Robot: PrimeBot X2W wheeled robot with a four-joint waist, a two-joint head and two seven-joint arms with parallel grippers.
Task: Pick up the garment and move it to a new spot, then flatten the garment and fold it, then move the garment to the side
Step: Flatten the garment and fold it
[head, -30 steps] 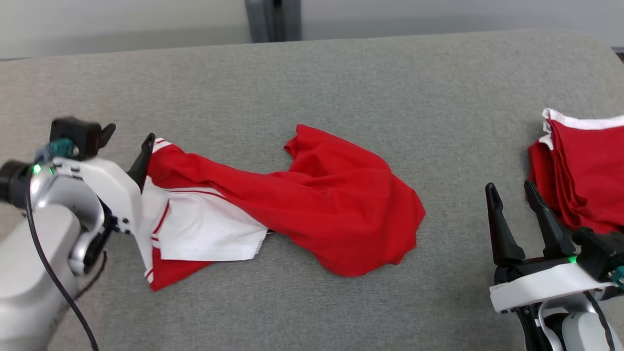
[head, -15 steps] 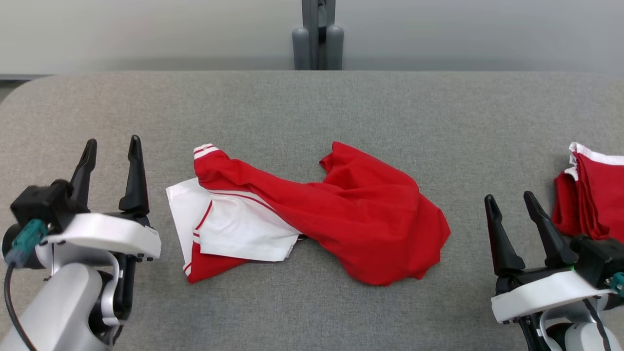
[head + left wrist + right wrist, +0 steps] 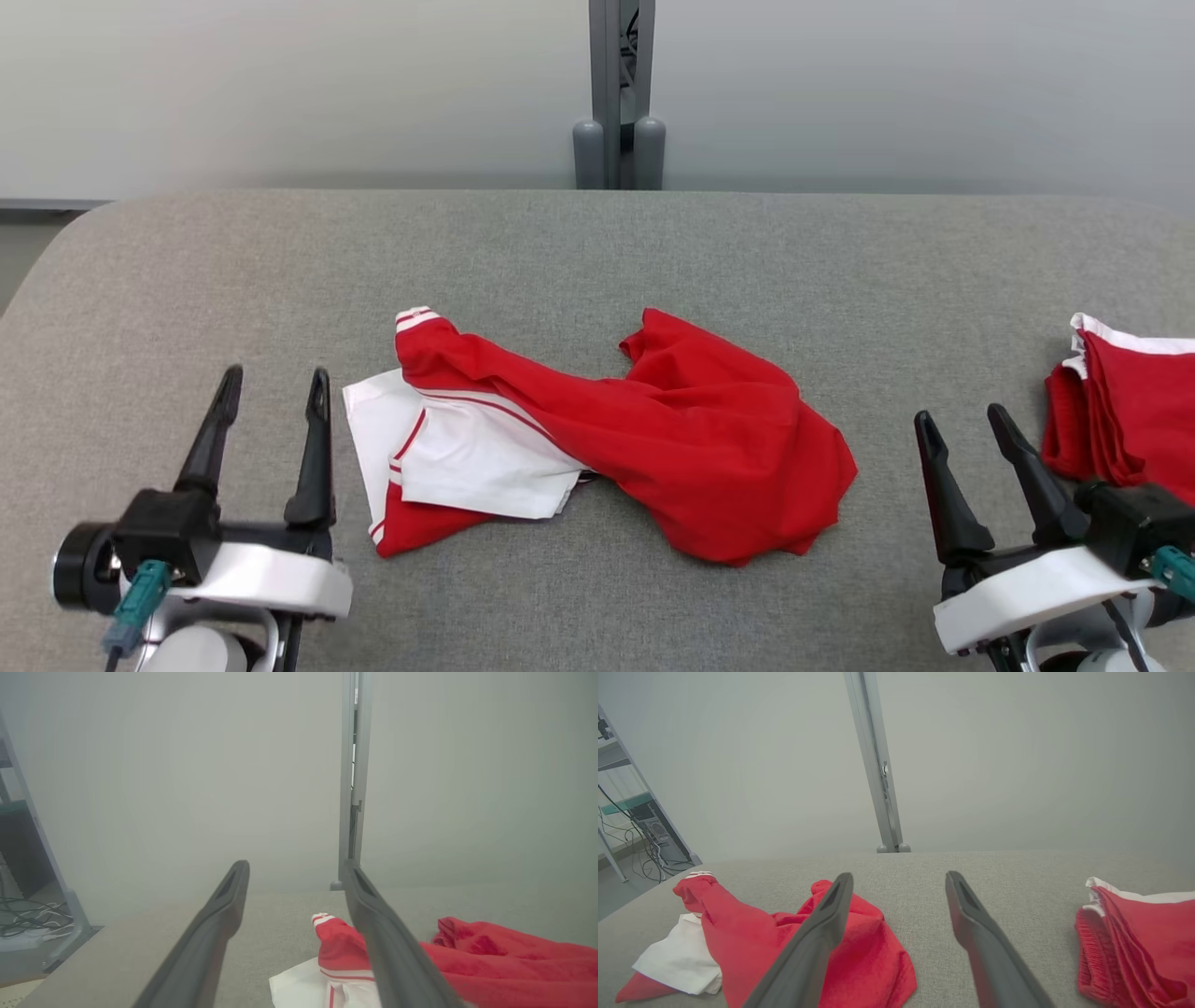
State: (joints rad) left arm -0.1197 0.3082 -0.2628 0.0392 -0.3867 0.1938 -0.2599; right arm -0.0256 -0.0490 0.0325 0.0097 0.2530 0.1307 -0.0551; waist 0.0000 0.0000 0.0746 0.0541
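left gripper (image 3: pixel 275 373): fingers spread wide, empty, front-left of table (image 3: pixel 597 252) | garment (image 3: pixel 653 439): crumpled, table centre, near left gripper | right gripper (image 3: pixel 961 415): spread wide, empty, front-right | pile (image 3: pixel 1134 420): folded, right edge

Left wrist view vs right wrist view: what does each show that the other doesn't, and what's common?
Left wrist extra: the left gripper, open. Right wrist extra: the right gripper, open, and a folded red pile at that view's right. Both: the garment crumpled on the grey table, the post behind it, and floor cables at left.
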